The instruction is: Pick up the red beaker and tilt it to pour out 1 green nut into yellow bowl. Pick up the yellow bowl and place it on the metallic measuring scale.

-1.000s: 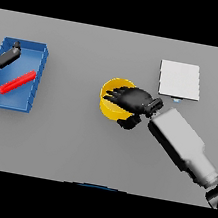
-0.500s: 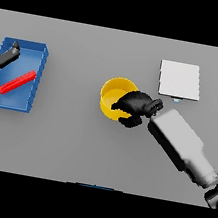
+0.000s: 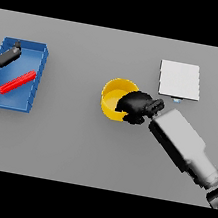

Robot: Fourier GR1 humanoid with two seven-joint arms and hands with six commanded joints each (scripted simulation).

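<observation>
— What do we see nearest us?
— Our right hand (image 3: 137,106), fingers curled over the near-right rim of the yellow bowl (image 3: 114,97), clamped on it. The bowl is round, bright yellow, upright on the grey counter (image 3: 74,145) near the middle; we cannot make out a nut inside.
— And farther out?
— At the left edge, the blue tray (image 3: 38,75) holds the red beaker (image 3: 17,81) (lying flat, slanted). Our left hand (image 3: 8,54) shows over the tray, fingers unclear. Beyond the bowl, to the right, sits the pale square scale (image 3: 180,80), apart from it.
</observation>
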